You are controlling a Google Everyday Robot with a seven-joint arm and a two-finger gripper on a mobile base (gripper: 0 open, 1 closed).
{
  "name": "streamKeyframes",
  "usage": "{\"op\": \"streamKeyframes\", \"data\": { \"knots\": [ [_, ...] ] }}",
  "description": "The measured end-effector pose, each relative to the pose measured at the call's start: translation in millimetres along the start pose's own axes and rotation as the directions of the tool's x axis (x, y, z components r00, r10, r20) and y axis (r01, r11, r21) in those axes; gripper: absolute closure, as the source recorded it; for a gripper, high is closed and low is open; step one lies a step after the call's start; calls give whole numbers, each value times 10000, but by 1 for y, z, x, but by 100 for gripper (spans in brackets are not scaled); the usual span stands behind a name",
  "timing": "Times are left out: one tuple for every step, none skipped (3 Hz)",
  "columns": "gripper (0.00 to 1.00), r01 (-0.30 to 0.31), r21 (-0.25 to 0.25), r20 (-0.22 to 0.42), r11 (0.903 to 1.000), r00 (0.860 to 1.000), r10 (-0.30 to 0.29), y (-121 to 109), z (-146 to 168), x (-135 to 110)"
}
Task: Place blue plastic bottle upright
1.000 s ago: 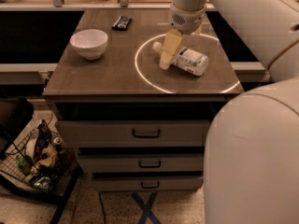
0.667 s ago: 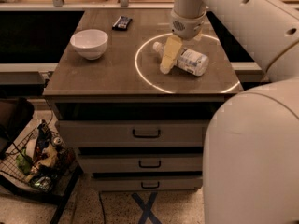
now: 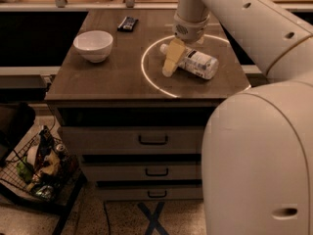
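Note:
The blue plastic bottle (image 3: 198, 62), clear with a white-and-blue label, lies on its side on the brown table (image 3: 112, 75), inside a ring of light. Its white cap end points to the back left. My gripper (image 3: 169, 65) hangs down from the white arm (image 3: 230, 13) and stands at the bottle's neck end, above it and touching or nearly touching it. The neck is partly hidden behind the gripper.
A white bowl (image 3: 93, 45) stands at the table's back left. A small dark object (image 3: 127, 23) lies near the far edge. Drawers (image 3: 152, 140) sit under the tabletop. A wire basket (image 3: 41, 168) of items is on the floor at the left.
The gripper has shifted slightly down and left along the bottle. The bottle's cap end now shows to the left of the gripper. The bottle still lies on its side.

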State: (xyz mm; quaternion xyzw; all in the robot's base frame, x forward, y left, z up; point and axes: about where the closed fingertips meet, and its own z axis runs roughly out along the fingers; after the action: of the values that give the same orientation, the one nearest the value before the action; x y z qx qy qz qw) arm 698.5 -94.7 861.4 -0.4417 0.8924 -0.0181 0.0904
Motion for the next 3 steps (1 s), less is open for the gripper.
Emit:
{"op": "streamKeyframes", "data": {
  "knots": [
    [10, 50, 116, 75, 9999, 10000, -51, -6, -2, -12],
    [35, 9, 88, -72, 10000, 10000, -8, -13, 6, -13],
    [58, 0, -73, -245, 10000, 9997, -2, -13, 16, -10]
  ]
}}
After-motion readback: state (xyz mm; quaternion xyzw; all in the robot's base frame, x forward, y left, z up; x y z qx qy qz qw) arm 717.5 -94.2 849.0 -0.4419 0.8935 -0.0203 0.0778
